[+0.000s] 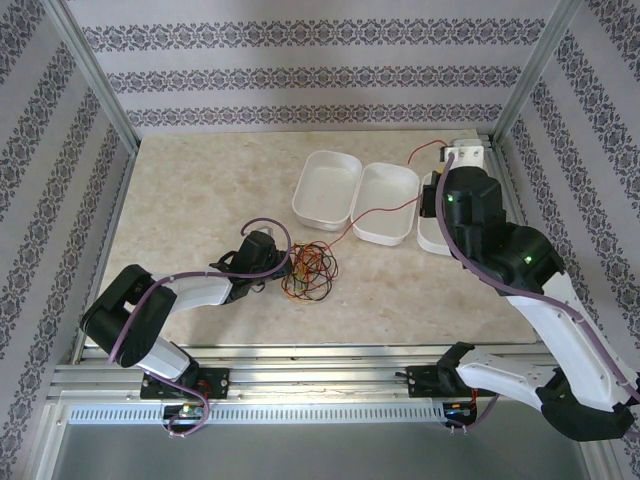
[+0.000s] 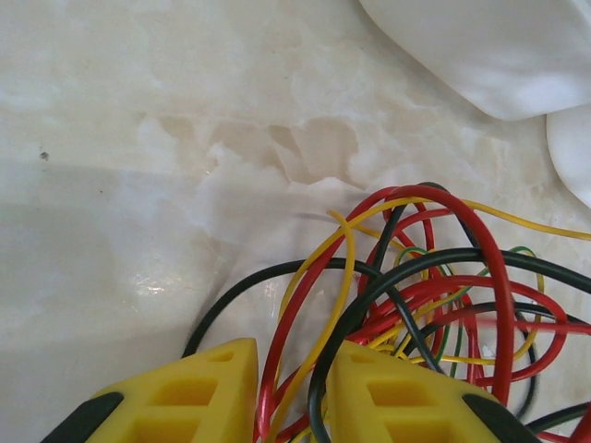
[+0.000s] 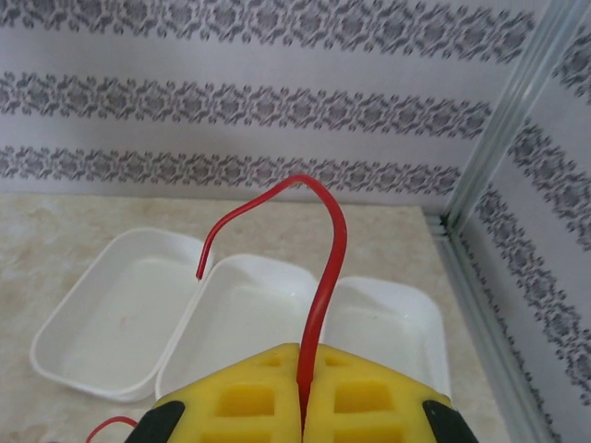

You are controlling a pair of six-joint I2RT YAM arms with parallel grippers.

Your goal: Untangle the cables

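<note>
- L gripper [image 2: 294, 358]: jaws part-closed; red, yellow + black strands of cable tangle [image 2: 416, 305] run btwn its fingers; can't tell if pinched.
- R gripper [image 3: 303, 355]: jaws shut tight on red cable [image 3: 326, 277], free end arcs up above it.
- Tangle lies on table [image 1: 180, 220], near white trays [image 1: 327, 185]; red cable stretches over trays toward R arm.

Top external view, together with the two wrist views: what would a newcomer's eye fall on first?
First, the red cable, pinched between the shut right fingers at the far right of the table and running back across the white trays. Next, the tangle of cables, red, yellow and dark, near the table's centre, where the left fingers stand astride several strands.
</note>
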